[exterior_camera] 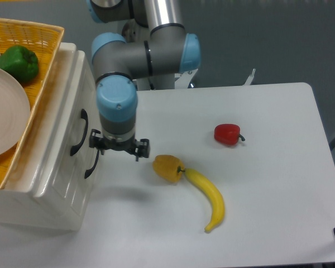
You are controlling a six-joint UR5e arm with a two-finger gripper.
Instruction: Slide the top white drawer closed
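The gripper (119,149) hung just off the front of the small white cabinet (56,184), pointing down at the counter (268,184), and from where I stood the fingertips showed below the blue wrist cap, so I could tell the fingers were wide apart; nothing showed between them. It sat close beside the two curved black handles but I saw a sliver of white between it and the upper one, so not touching that one. The top white drawer (72,114) sat in the upper slot of the cabinet, its glossy face looking flush with the cabinet front, its black handle (79,132) bowed outward toward the arm. Right under it, the lower drawer (81,178) carried an identical handle (91,164), also level with the front. On top of the cabinet there was a yellow woven basket (47,72), and inside it a green bell pepper (19,61) lay near the back edge beside a pale round plate (5,120). Out on the counter, a yellow bell pepper (167,167) lay just right of the gripper, with a banana (209,195) touching it at the stem end and curving away toward the near edge. A red bell pepper (228,134) sat well apart from both, farther right.
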